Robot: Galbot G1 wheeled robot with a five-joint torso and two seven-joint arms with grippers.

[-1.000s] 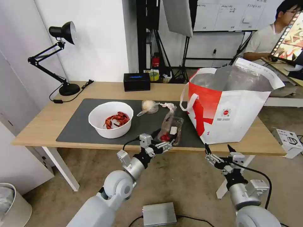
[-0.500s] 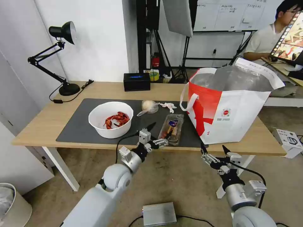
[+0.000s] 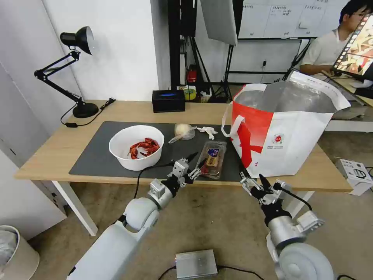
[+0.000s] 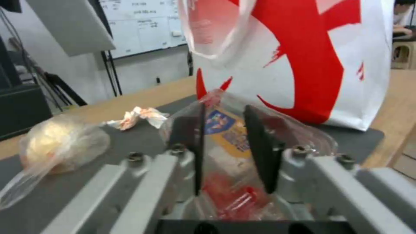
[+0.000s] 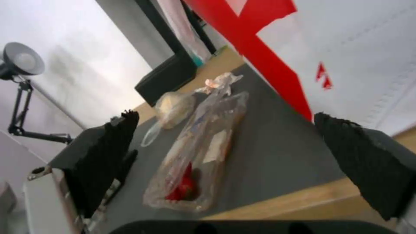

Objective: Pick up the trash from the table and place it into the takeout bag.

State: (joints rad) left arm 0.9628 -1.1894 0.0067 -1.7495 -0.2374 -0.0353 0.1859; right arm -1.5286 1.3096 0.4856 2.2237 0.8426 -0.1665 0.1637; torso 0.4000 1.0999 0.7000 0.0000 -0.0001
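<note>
On the table (image 3: 50, 151), a white bowl (image 3: 136, 165) with red crayfish shells stands on the dark mat (image 3: 97, 159). To the right of it lie a clear bag with a pale lump (image 3: 183, 131) and a crumpled tissue (image 3: 207, 131). The clear clamshell tray (image 3: 212, 157) lies flat beside the takeout bag (image 3: 287, 144). My left gripper (image 3: 193, 163) is closing at the tray's near end; in the left wrist view its fingers (image 4: 260, 149) straddle the tray (image 4: 225, 130). My right gripper (image 3: 254, 182) hangs open above the table's front edge, with the tray (image 5: 203, 143) beyond it.
A black tissue box (image 3: 168, 100) and a desk lamp (image 3: 85, 110) stand at the back of the table. On the floor are a silver box (image 3: 196, 263), a white carton (image 3: 355, 175) at the right and a bin (image 3: 13, 252) at the left.
The tray's lid, raised a second ago, is now down over the tray. My left gripper has mostly closed and reached forward to it. The right gripper has shifted left and slightly forward.
</note>
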